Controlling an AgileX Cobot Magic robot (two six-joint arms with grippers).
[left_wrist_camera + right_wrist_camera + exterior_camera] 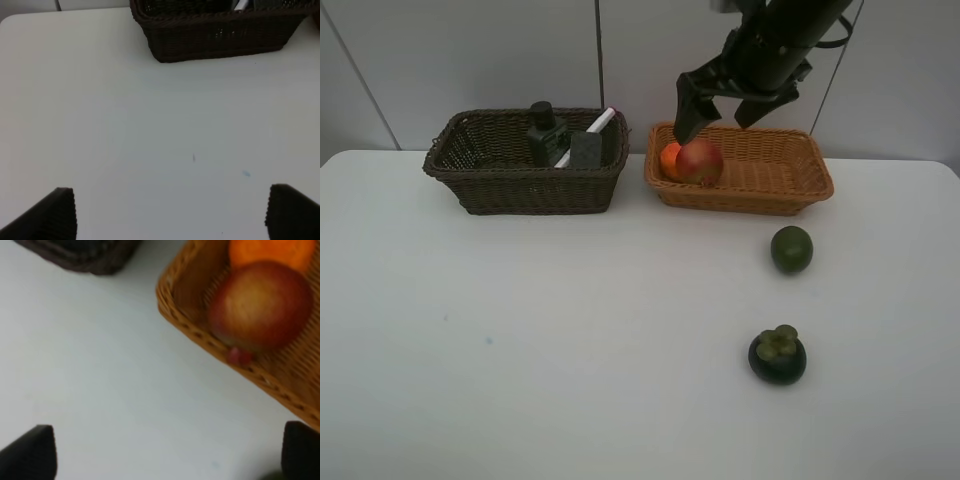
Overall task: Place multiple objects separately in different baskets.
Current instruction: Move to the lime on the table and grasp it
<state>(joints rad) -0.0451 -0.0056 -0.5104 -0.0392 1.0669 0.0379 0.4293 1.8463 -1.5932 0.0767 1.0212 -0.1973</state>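
At upper left, a dark brown basket (525, 165) is seen holding a pump bottle (546, 133), an eraser block (586, 149) and a white marker (592, 130). The left gripper (170, 212) is spread wide, empty, over bare table (540, 340). At upper centre, the right gripper (725, 108) is held wide open and empty above a red-yellow pomegranate (700, 161) and an orange (670, 160) at the tan basket (770, 175)'s left end. At right, a lime (791, 249) and a mangosteen (777, 355) are left on open tabletop, well apart.
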